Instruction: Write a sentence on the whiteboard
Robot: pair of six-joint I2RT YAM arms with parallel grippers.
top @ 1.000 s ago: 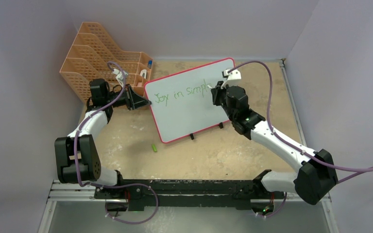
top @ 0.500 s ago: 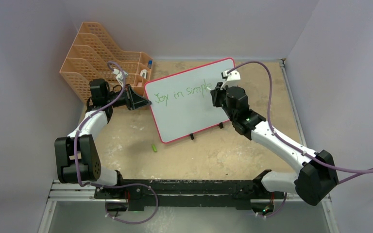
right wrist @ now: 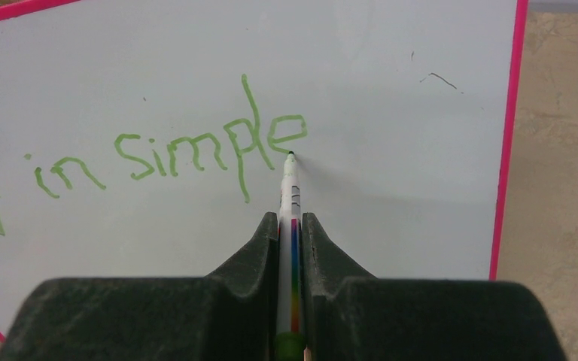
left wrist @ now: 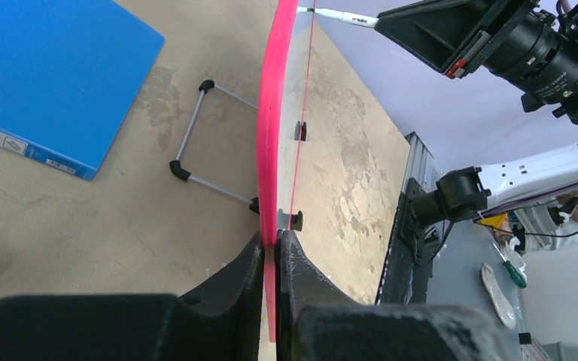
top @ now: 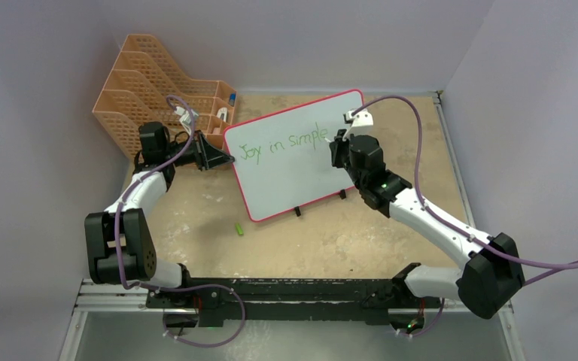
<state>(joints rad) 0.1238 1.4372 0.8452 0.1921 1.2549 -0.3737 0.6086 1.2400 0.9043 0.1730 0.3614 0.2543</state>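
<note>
Top external: right arm (top: pixel 429 218) extended, claw (top: pixel 337 144) holding marker (right wrist: pixel 290 184) against whiteboard (top: pixel 286 180).

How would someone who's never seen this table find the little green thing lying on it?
Start at the pink-framed whiteboard standing mid-table. Just in front of its near left corner, on the tan tabletop, lies a short green piece. It is the only loose item there, touching nothing, unlike the green writing on the board.
</note>
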